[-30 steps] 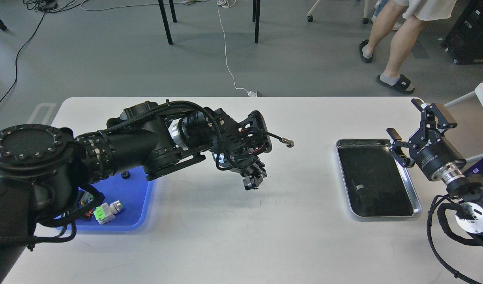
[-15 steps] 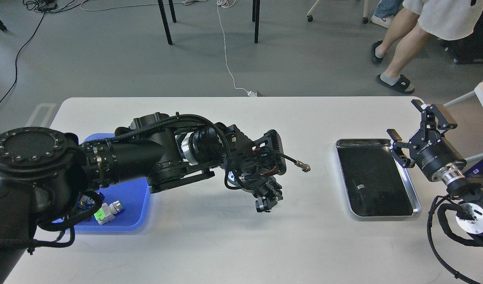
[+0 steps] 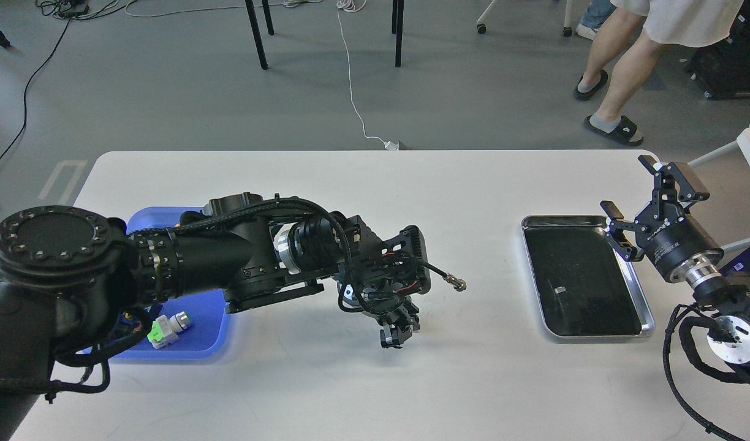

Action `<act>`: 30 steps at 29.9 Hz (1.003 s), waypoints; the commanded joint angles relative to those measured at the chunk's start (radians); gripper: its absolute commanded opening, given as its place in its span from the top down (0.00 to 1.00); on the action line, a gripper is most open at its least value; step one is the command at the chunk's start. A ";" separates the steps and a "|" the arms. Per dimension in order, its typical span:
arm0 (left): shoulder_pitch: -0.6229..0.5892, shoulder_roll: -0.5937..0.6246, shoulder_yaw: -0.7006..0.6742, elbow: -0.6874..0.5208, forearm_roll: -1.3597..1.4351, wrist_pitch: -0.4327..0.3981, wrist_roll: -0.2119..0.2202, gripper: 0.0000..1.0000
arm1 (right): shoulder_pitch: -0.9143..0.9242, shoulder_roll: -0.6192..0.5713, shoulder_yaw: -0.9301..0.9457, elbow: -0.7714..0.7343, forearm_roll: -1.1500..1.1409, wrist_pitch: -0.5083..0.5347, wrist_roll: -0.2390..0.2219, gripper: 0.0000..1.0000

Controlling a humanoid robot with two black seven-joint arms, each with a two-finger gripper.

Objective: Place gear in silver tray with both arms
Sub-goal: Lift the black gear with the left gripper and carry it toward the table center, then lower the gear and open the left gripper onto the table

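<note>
My black two-finger left gripper (image 3: 394,334) hangs over the white table (image 3: 326,380) well left of the shiny rectangular silver tray (image 3: 646,314), grip hidden from me, while my black right gripper (image 3: 647,202) hovers splayed at that tray's far right corner.

Bright, even light from overhead fills the sharp picture, with only faint soft shadows on the white table (image 3: 301,380) under the left claw (image 3: 397,329). Far to its right, the silver tray (image 3: 646,306) has a dark mirror-like floor and a glinting rim.
</note>
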 commanded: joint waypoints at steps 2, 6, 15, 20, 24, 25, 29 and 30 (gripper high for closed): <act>0.001 0.000 0.000 0.010 0.004 0.000 0.000 0.40 | -0.001 0.000 0.001 0.000 -0.001 0.000 0.000 0.01; 0.001 0.000 -0.006 0.012 -0.001 0.000 0.000 0.19 | -0.001 0.000 0.003 0.002 -0.001 0.000 0.000 0.01; -0.016 0.000 -0.234 -0.001 -0.195 0.000 0.000 0.05 | -0.001 -0.002 0.003 0.005 0.001 0.000 0.000 0.01; 0.010 0.029 -0.385 -0.001 -0.516 0.000 0.000 0.03 | 0.001 -0.002 0.003 0.005 -0.001 0.002 0.000 0.01; 0.083 0.164 -0.410 -0.004 -0.847 0.000 0.000 0.02 | -0.001 -0.002 0.001 0.009 -0.001 0.005 0.000 0.01; 0.102 0.193 -0.413 -0.004 -0.922 0.002 0.000 0.02 | -0.001 0.000 0.001 0.009 -0.001 0.005 0.000 0.01; 0.195 0.308 -0.428 -0.005 -1.232 0.110 0.000 0.02 | -0.001 0.006 0.001 0.008 -0.002 0.006 0.000 0.01; 0.212 0.320 -0.439 -0.005 -1.274 0.111 0.000 0.02 | 0.001 0.007 0.001 0.008 -0.002 0.006 0.000 0.01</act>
